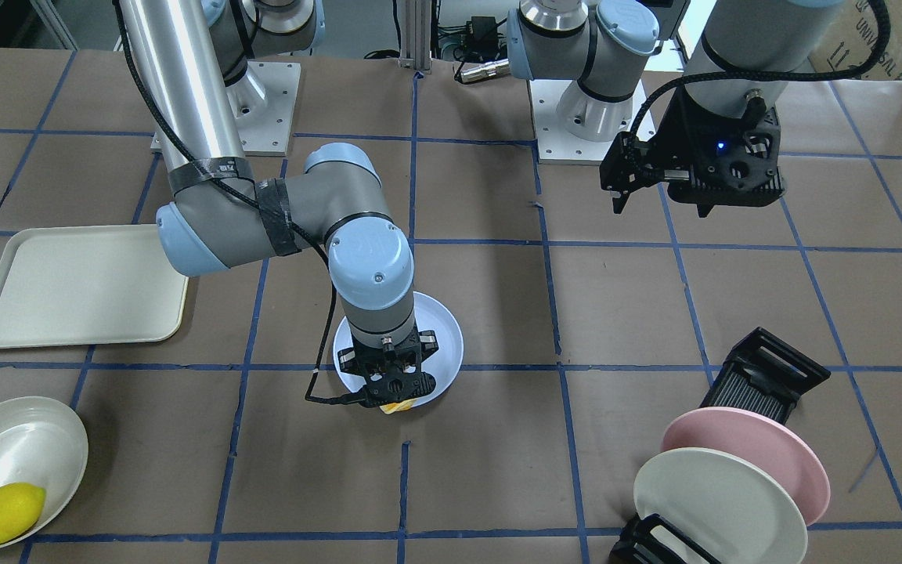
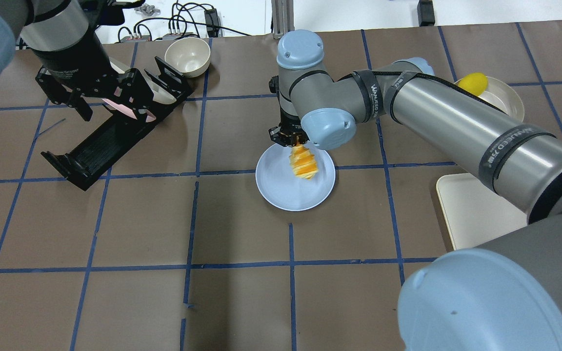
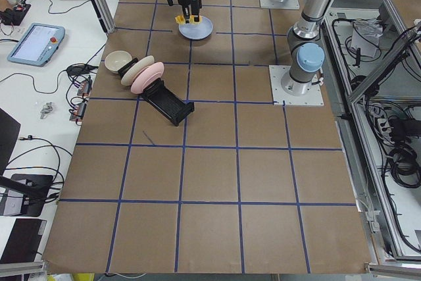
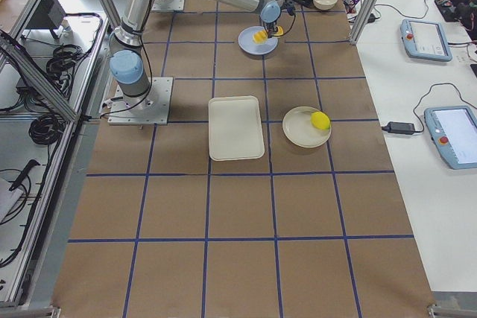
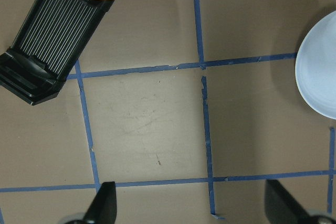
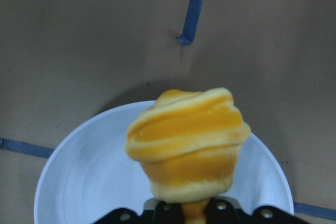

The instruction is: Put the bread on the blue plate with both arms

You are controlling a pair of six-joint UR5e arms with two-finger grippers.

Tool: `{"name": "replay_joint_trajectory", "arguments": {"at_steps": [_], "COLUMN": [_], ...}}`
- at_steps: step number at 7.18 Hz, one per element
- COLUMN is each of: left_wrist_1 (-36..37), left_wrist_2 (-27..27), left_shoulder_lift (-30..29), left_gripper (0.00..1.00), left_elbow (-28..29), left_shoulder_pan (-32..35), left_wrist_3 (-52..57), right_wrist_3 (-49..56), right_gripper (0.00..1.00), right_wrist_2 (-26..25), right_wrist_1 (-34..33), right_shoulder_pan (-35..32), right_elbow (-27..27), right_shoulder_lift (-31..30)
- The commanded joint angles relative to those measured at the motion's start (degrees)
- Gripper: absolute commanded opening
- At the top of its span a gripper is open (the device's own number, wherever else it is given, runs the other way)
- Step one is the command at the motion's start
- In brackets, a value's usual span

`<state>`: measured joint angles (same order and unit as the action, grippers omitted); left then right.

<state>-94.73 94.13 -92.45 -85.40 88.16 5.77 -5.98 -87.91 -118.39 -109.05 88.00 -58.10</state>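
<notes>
My right gripper [image 2: 291, 138] is shut on one end of the bread [image 2: 303, 163], an orange and cream striped loaf. It holds the loaf tilted over the blue plate [image 2: 281, 187] near the table's middle. I cannot tell whether the loaf touches the plate. In the right wrist view the bread [image 6: 189, 142] fills the centre above the plate [image 6: 79, 182]. In the front view only a tip of the bread [image 1: 400, 406] peeks below the right gripper [image 1: 392, 388]. My left gripper [image 2: 66, 100] is open and empty, raised well off to the plate's side, its fingers [image 5: 105, 203] wide apart.
A black dish rack [image 1: 764, 376] holds a pink plate [image 1: 756, 450] and a cream plate [image 1: 717, 509]. A cream tray [image 1: 83, 286] and a bowl [image 1: 20, 439] with a lemon [image 1: 3, 513] lie on the right arm's side. A small bowl [image 2: 188, 56] sits at the far edge.
</notes>
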Motion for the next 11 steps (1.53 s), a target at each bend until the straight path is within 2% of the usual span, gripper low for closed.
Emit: {"name": "replay_joint_trajectory", "arguments": {"at_steps": [1,2,3,5,7,8,9,10,11], "left_wrist_1": [0.2,0.3,0.3,0.3,0.0,0.1,0.1,0.1,0.1], "left_wrist_2": [-0.3,-1.3,-4.3,-4.8,-4.7,-4.7,-4.7,-4.6,-4.6], "left_shoulder_lift": [-0.3,-0.5,-0.5,-0.3,-0.2,-0.2,-0.2,-0.1,-0.1], "left_gripper": [1.00,1.00,1.00,1.00,1.00,1.00,1.00,1.00,1.00], "left_elbow": [-0.5,-1.0,-1.2,-1.2,-1.3,-1.2,-1.3,-1.1,-1.0], "left_shoulder_pan": [-0.4,-1.0,-1.4,-1.4,-1.5,-1.5,-1.6,-1.6,-1.6], "left_wrist_3": [0.9,1.1,1.0,0.8,1.0,1.0,1.1,1.1,1.1], "right_wrist_3": [0.0,-0.1,-0.1,-0.1,0.2,0.9,2.0,3.5,6.4], "right_gripper": [0.67,1.00,1.00,1.00,1.00,1.00,1.00,1.00,1.00], "right_wrist_2": [-0.1,-0.3,-0.3,-0.3,-0.4,-2.5,-8.3,-12.4,-12.7], "right_wrist_1": [0.8,0.8,0.8,0.9,5.3,7.9,7.3,1.3,-2.2], "right_shoulder_pan": [-0.7,-1.3,-1.4,-1.4,-0.7,0.2,0.9,2.0,4.7], "right_elbow": [0.2,0.2,0.2,0.4,-0.5,-1.5,-1.2,-1.0,-1.3], "right_shoulder_lift": [0.1,0.2,0.3,0.3,-0.9,-4.0,-6.9,-7.8,-8.2]}}
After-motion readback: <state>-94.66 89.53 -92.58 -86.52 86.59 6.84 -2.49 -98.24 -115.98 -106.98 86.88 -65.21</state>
